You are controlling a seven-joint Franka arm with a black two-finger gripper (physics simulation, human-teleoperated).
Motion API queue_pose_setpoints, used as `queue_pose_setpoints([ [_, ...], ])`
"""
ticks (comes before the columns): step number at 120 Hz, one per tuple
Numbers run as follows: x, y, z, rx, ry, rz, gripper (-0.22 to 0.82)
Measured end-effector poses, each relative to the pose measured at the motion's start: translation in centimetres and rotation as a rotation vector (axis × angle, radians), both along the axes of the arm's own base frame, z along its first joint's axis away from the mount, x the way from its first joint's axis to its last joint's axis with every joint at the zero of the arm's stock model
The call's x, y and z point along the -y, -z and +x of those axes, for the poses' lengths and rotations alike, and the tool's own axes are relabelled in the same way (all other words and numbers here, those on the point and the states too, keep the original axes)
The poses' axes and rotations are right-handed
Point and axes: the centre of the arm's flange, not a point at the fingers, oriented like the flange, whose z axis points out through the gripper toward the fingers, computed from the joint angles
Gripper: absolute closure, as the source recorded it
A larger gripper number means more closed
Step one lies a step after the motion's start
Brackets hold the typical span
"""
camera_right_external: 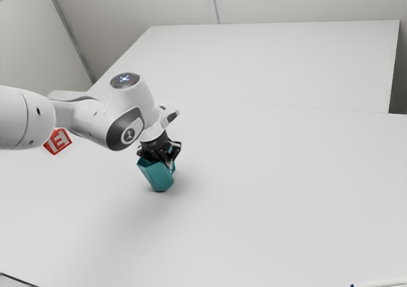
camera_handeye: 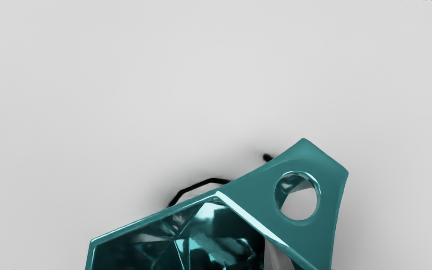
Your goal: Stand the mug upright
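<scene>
In the exterior view, the teal mug (camera_right_external: pixel 157 176) sits at six o'clock from the gripper (camera_right_external: pixel 159 151), right beneath it, its rim up against the gripper's black lower parts. It is tilted rather than upright: its open mouth tips toward eleven o'clock and its base toward five. Whether the base touches the table (camera_right_external: pixel 267 191) cannot be told. In the wrist view, the hand's camera looks into the mug's faceted hollow, and the handle (camera_handeye: pixel 324 176), pierced by a round hole, juts out from one corner of the rim. The gripper is closed on the mug, gripping it. The white arm (camera_right_external: pixel 82 118) enters from nine o'clock in the exterior view, bends at its rounded wrist joint, and drops the hand toward between five and six o'clock, low over the table. A red-and-white marker (camera_right_external: pixel 57 141) lies at nine o'clock from the gripper, beside the arm.
</scene>
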Motion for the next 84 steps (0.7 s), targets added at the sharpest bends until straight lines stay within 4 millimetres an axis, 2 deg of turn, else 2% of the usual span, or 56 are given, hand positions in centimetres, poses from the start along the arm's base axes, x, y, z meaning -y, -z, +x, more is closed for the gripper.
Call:
queue_pose_setpoints([
  [12,-0.3,0.0,0.1,0.006,-0.028,-0.004,0.78],
  [33,-0.5,-0.7,0.0,0.016,-0.055,-0.010,0.40],
  [48,-0.5,-2.5,-0.2,0.036,-0.065,-0.003,0.22],
  [64,-0.5,-4.6,-0.5,0.057,-0.073,0.007,0.12],
  [84,0.3,-7.9,-0.9,0.083,-0.069,0.023,0.05],
])
